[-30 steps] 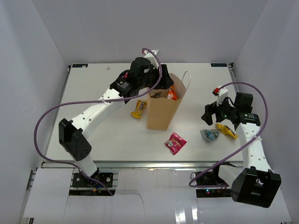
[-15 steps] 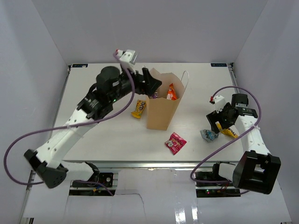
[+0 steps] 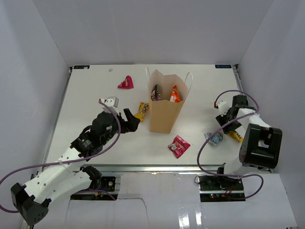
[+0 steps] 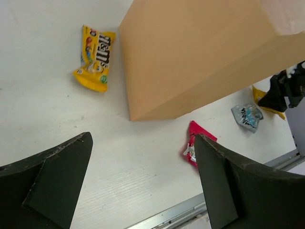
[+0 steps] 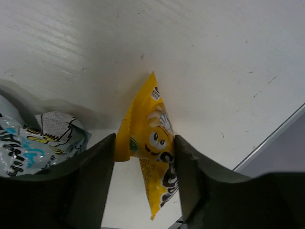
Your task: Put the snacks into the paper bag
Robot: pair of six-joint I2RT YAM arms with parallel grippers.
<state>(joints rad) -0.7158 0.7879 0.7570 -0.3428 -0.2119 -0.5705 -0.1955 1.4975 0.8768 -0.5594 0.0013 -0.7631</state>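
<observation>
My left hand (image 3: 133, 120) has backed off from the paper bag (image 3: 164, 114) to its 8 o'clock, wide open and empty, so that drop is done. My right hand (image 5: 144, 164) now straddles the yellow packet (image 5: 151, 143) on the table at the bag's 4 o'clock. Whether it grips yet, I cannot tell.

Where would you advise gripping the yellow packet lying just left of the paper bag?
Pinch its near half from straight above, squeezing across the width. The yellow packet lies flat on the table, its long axis running near to far, and the near end sits farthest from the paper bag, likely leaving room on that side.
</observation>
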